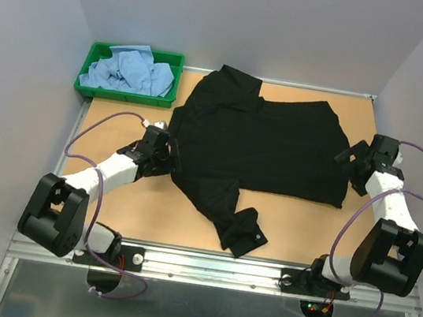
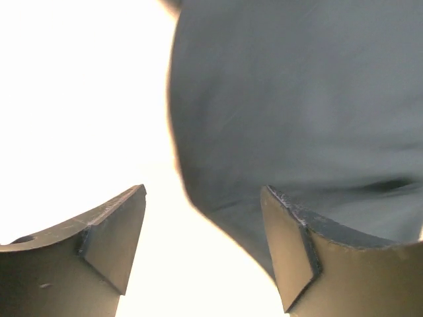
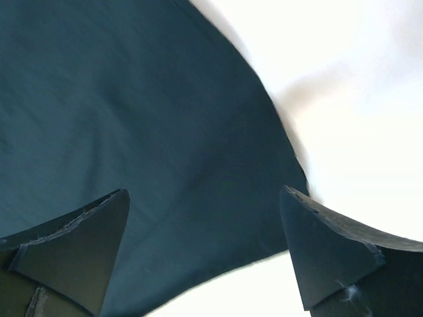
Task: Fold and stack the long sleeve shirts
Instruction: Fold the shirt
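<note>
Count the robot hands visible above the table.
2: the left hand at the black shirt's left edge, the right hand at its right edge; none seems hidden.

Our left arm and right arm have white links, black joint housings and looping purple cables; the left gripper and right gripper carry dark wedge-shaped fingers.

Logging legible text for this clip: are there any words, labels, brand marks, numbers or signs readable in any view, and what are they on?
None can be read in any view.
Black shirt: no print or tag visible.
Green tray and the light blue shirts in it: no markings visible.
Arm base lights: small red and green dots only, no characters.
Both wrist views: only dark cloth, bright table and the jaws, with no lettering.
</note>
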